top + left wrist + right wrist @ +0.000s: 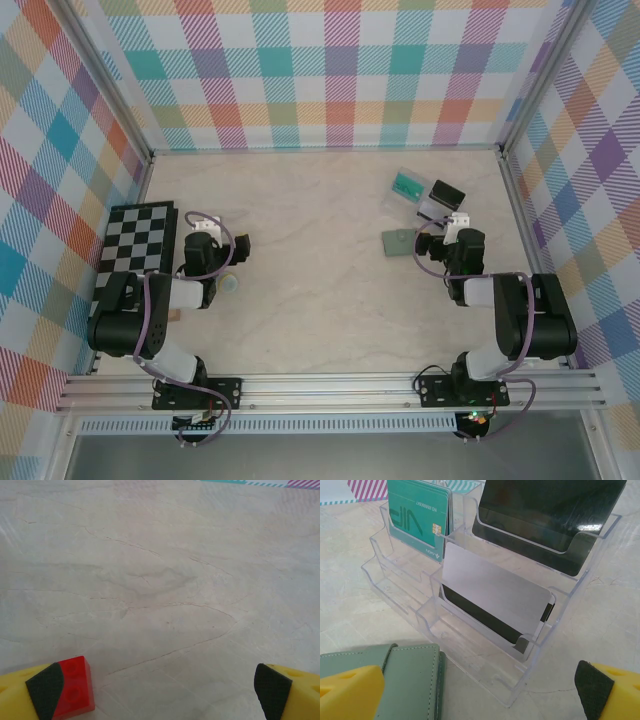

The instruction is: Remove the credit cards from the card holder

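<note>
The card holder point(397, 242), a grey-green stitched fabric wallet, lies folded shut on the table at the right. In the right wrist view the card holder point(405, 685) sits at the lower left, beside my left finger point(350, 692). The credit cards are visible. My right gripper point(452, 222) point(480, 692) stands open just right of the wallet, with nothing between its fingers. It faces a clear plastic tray. My left gripper point(203, 228) point(160, 692) is open over bare table at the left, far from the wallet.
The clear tiered tray point(425, 195) point(485, 652) holds a teal card point(417, 515), a black card point(545, 515) and a silver card point(495, 587). A chequered board point(140, 238) lies at the far left. A red brick point(74, 687) rests by my left finger.
</note>
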`<state>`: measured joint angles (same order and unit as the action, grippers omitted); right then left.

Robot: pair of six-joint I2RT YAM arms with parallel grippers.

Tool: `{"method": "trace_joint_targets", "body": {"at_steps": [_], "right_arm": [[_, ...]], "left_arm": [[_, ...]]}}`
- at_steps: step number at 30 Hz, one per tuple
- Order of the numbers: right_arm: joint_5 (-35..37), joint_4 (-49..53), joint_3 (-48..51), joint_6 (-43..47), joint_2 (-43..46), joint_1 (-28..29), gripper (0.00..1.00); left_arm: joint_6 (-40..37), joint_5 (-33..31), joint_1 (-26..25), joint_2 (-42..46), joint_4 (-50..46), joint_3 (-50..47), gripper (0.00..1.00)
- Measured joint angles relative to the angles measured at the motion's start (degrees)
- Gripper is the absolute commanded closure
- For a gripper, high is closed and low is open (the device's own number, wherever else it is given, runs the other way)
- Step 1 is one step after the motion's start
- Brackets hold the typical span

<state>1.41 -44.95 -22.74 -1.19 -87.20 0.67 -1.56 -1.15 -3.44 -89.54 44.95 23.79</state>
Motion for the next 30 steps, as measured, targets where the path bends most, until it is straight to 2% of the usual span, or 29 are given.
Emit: {"method": "trace_joint_targets", "body": {"at_steps": [30], "right_arm": [[0.0, 0.0, 0.0, 0.0, 0.3, 0.0, 0.0]], "left_arm": [[0.0, 0.0, 0.0, 0.3, -0.9, 0.0, 0.0]]}}
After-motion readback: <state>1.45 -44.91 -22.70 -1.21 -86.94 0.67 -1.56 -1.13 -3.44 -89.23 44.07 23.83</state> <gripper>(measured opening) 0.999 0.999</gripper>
